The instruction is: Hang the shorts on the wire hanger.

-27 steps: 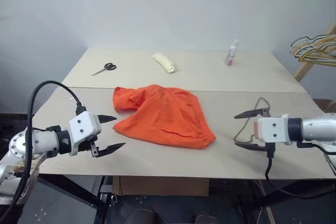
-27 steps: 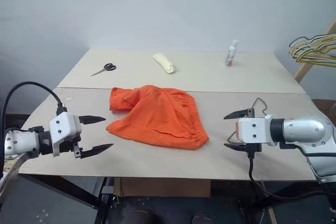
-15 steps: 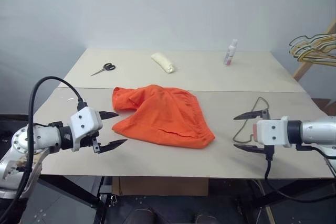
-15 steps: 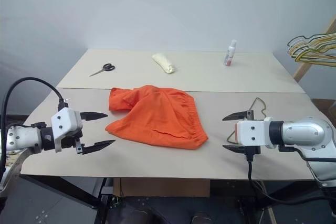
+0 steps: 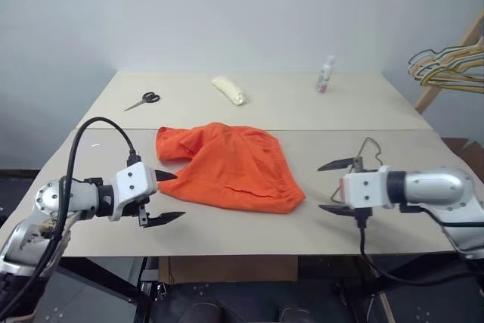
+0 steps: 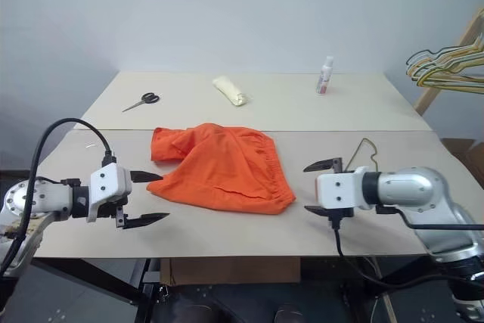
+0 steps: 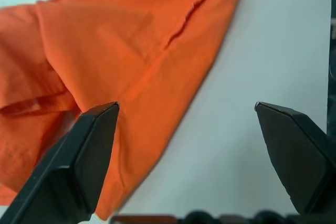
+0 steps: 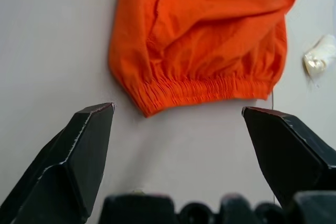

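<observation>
The orange shorts [image 5: 229,166] lay crumpled near the middle of the pale table [image 5: 302,115], elastic waistband toward the robot's right. The left hand [image 5: 167,197] hovered just beside the shorts' left edge, its two black fingers spread wide and holding nothing. The right hand [image 5: 337,187] hung over the table to the right of the waistband, fingers likewise spread and empty. The thin grey wire hanger [image 5: 366,150] lay flat just behind the right hand (partly hidden by it). Farther back sat scissors [image 5: 141,100], a rolled pale cloth [image 5: 228,89] and a small bottle [image 5: 324,75]; coloured hangers [image 5: 445,66] hung at the far right.
</observation>
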Robot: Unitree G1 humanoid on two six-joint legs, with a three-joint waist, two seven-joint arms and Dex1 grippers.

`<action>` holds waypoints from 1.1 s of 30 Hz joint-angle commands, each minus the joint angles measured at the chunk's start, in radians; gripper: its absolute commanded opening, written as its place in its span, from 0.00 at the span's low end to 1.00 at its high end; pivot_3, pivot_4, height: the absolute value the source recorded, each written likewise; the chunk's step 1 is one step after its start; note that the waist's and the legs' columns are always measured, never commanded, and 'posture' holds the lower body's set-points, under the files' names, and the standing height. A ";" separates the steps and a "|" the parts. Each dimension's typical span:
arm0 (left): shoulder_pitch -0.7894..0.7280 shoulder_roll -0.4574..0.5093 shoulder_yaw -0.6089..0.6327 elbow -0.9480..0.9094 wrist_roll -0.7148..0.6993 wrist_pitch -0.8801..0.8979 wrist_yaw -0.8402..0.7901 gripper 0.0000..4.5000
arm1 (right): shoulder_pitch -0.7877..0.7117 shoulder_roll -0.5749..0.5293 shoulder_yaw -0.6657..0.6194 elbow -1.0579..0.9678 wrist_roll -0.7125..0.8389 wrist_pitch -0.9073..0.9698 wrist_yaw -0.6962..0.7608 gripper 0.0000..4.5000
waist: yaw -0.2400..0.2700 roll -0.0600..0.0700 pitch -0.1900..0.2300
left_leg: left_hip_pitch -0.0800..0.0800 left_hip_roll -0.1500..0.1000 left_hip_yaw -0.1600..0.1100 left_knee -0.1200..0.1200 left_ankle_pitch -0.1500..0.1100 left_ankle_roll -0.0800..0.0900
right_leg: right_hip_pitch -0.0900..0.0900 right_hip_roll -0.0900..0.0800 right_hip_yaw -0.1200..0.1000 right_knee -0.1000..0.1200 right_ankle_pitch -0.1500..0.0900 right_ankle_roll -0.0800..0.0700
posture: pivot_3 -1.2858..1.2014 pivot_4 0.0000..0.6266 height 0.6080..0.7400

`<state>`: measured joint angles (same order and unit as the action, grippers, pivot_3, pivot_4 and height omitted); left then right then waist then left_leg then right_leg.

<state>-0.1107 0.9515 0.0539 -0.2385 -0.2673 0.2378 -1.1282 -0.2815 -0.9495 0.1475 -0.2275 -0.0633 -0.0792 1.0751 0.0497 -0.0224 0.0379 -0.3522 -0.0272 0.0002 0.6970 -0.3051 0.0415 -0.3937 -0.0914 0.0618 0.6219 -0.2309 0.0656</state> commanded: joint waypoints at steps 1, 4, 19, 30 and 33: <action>-0.041 0.024 -0.014 0.022 0.022 -0.034 -0.028 1.00 | -0.072 0.045 0.077 0.047 -0.096 -0.066 -0.024 1.00 | -0.011 0.000 0.000 | 0.000 0.000 0.000 0.000 0.000 0.000 | 0.000 0.000 0.000 0.000 0.000 0.000 | 0.54 0.00 1.00; -0.054 0.026 -0.024 0.035 0.034 -0.043 -0.038 1.00 | -0.131 0.102 0.149 0.115 -0.167 -0.114 -0.040 1.00 | -0.021 0.000 0.000 | 0.000 0.000 0.000 0.000 0.000 0.000 | -0.001 0.000 0.000 0.000 0.000 0.000 | 0.54 0.00 1.00; -0.060 0.014 -0.061 0.099 0.098 -0.090 -0.037 1.00 | -0.250 0.201 0.280 0.396 -0.343 -0.351 -0.127 0.38 | -0.036 0.000 0.000 | -0.001 -0.001 0.000 -0.001 0.001 -0.001 | -0.004 0.000 0.001 0.004 -0.001 -0.001 | 0.56 0.00 1.00; -0.367 -0.096 -0.274 0.614 0.268 -0.415 -0.163 1.00 | -0.240 0.214 0.269 0.404 -0.341 -0.352 -0.138 0.00 | -0.038 0.000 0.000 | -0.002 -0.006 -0.001 -0.001 0.002 -0.004 | -0.006 0.000 0.001 0.004 -0.001 -0.001 | 0.54 0.00 1.00; -0.438 -0.104 -0.340 0.756 0.381 -0.521 -0.129 1.00 | -0.235 0.213 0.263 0.399 -0.356 -0.339 -0.159 0.00 | -0.043 0.000 0.000 | -0.002 -0.006 -0.001 -0.001 0.002 -0.004 | -0.007 0.000 0.001 0.005 -0.001 -0.001 | 0.53 0.00 1.00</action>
<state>-0.5109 0.8466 -0.2730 0.4689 0.0612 -0.2248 -1.2770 -0.5038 -0.7298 0.4426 0.1939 -0.4142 -0.4237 0.9332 0.0069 -0.0226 0.0377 -0.3543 -0.0332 -0.0004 0.6957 -0.3026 0.0375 -0.4004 -0.0916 0.0633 0.6266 -0.2316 0.0643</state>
